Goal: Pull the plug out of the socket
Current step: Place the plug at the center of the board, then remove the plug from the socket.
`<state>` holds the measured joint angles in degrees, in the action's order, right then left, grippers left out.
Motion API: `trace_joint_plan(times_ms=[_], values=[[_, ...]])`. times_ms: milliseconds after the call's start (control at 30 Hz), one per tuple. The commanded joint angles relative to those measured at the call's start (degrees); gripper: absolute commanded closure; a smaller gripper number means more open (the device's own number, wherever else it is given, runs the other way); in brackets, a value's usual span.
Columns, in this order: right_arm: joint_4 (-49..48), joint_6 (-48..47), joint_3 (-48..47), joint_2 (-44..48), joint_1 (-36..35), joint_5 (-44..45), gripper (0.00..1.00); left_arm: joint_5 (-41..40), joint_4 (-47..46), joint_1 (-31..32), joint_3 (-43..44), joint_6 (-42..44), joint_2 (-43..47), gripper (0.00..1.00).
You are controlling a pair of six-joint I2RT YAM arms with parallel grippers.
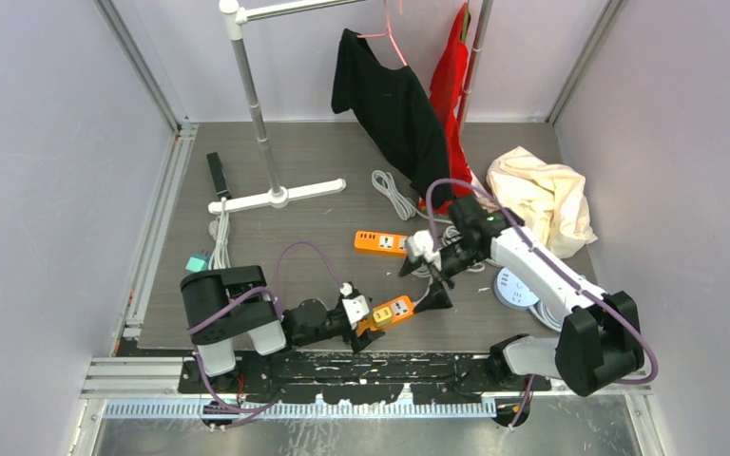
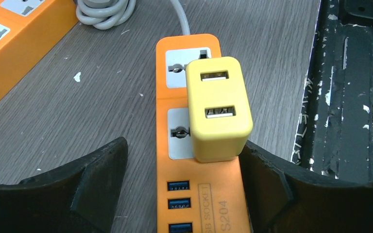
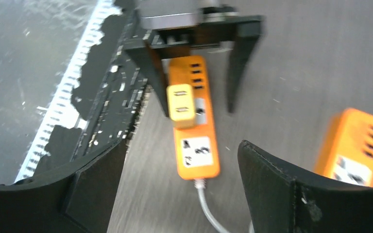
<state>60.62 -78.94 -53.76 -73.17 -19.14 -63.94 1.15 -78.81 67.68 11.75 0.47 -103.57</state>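
While left tool (image 2: pixel 183 148) gapes | plug (image 2: pixel 218 109) (in socket (image 2: pixel 188 206)) between its 2 fingers (image 2: pixel 97 179)

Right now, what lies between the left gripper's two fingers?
The left wrist view shows the orange power strip with the yellow plug seated in it, inside the open left gripper. Table, a second orange strip, a coiled cable and a dark rail fill the rest.

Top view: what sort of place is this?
Likely a robot test cell: framed panel walls enclose a table, a left arm and right arm are bolted at its edge, and strips and clothes look like props.
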Motion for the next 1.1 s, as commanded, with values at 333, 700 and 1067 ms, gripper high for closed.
trace_joint_plan(times_ms=[333, 700, 1067], values=[[-31.9, 17.1, 8.8, -5.0, -20.5, 12.3, 0.23, -0.9, -3.1, -0.3, -0.3, 0.6, 1.6, 0.23], [-31.2, 16.3, 7.8, -9.3, -24.3, 15.9, 0.56, -1.5, -3.2, -0.3, -0.6, 0.4, 1.7, 0.28], [-22.8, 9.3, 6.4, -6.3, -16.5, 15.9, 0.93, -2.5, -3.2, -0.3, -1.0, 0.2, 2.0, 0.20]])
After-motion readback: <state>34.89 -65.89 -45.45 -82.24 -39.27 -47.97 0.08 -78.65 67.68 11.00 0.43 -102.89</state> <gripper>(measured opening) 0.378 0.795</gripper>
